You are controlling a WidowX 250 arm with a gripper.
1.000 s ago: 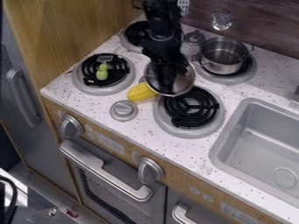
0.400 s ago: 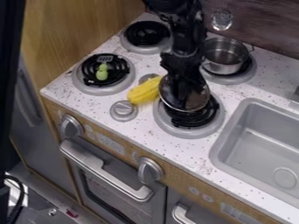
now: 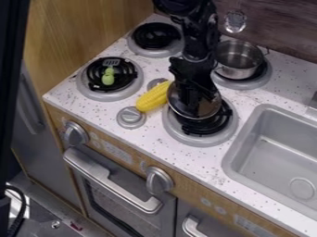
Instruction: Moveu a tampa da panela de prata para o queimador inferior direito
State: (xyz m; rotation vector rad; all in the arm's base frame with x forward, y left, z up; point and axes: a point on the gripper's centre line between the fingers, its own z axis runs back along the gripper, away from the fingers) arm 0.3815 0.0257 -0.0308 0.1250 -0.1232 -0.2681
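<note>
The silver pot's lid [image 3: 180,107] is at the front right burner [image 3: 201,140], which is the lower right one the task asks for. It covers the back part of the coil and overhangs toward the corn [image 3: 153,96]; the front and right of the ring show bare. The gripper [image 3: 199,99] hangs down over the lid's middle, where a knob would most likely be, and that is the sensible spot for carrying a round lid level. I cannot tell whether the gripper is clamped on the lid or has let it go, since its dark body hides the contact. Nor can I tell whether the lid lies flat on the coil or sits a little above it.

The pot [image 3: 238,59] stands uncovered on the back right burner, near the back edge of the counter [image 3: 238,159], as it should: only the lid is wanted here.

The corn lies between the two front burners, just behind the round dial [image 3: 131,117], and its right side comes right up beside the lid's rim. That leaves little room on the left, so a small shift toward the sink [image 3: 272,139] and the counter's front edge would probably centre the lid better and keep it from pressing on the corn. Then a gentle release straight up should finish the job.
</note>
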